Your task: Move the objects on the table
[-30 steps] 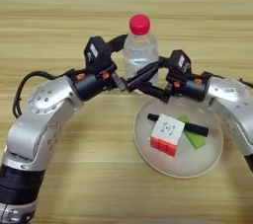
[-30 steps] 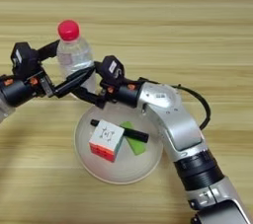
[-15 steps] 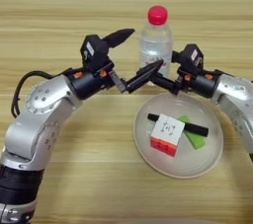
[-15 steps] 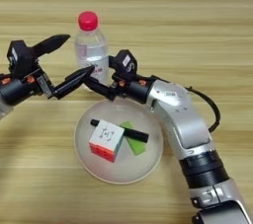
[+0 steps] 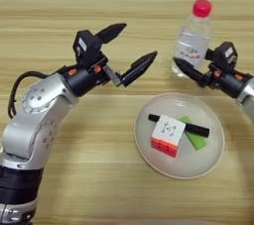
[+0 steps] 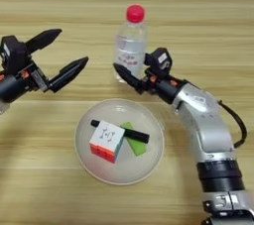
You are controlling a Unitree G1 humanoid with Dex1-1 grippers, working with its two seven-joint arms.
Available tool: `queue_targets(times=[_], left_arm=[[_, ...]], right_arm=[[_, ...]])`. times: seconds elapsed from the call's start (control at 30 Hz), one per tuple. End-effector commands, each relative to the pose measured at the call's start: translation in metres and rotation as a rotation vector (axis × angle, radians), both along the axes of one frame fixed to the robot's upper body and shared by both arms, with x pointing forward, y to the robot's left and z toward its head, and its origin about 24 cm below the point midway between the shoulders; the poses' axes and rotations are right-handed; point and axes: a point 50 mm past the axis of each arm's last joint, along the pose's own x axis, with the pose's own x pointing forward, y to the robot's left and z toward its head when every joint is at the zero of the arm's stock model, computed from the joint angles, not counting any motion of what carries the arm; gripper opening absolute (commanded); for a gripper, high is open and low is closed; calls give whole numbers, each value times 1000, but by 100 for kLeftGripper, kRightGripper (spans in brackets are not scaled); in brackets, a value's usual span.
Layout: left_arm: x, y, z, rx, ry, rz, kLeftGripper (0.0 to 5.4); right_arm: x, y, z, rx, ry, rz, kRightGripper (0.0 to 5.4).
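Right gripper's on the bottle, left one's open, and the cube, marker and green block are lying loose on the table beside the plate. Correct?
Not quite: the cube, marker and green block lie on the plate, as the right eye view shows. The rest holds.

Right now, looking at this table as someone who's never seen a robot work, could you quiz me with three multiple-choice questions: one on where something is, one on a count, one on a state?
1. Where does the puzzle cube lie?
A. on the white plate
B. on the bare table
C. in the left gripper

2. How many things lie on the plate?
A. one
B. three
C. five

3. How does the bottle stand?
A. on its side
B. upside down
C. upright, red cap on top

Answers:
1 A: the cube rests inside the plate's rim.
2 B: the cube, black marker and green block are there.
3 C: the cap is on top, with the right gripper closed around the bottle's lower part and the left gripper open and empty.
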Motion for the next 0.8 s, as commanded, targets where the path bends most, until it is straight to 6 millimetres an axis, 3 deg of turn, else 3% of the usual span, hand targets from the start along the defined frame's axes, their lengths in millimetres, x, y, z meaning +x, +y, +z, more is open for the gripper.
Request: queue_targets(times=[0.03,0.43,0.8], left_arm=[[5,4,4,-22,-15,32,540],[26,24,-3,-72,27,253,540],[38,42,-38,-54,22,639,540]], right_arm=[[2,-20,3,21,-43,-87,315],[1,-45,-19,-7,-48,-279,315],[-10,-48,-33,-15,-69,-413,315]])
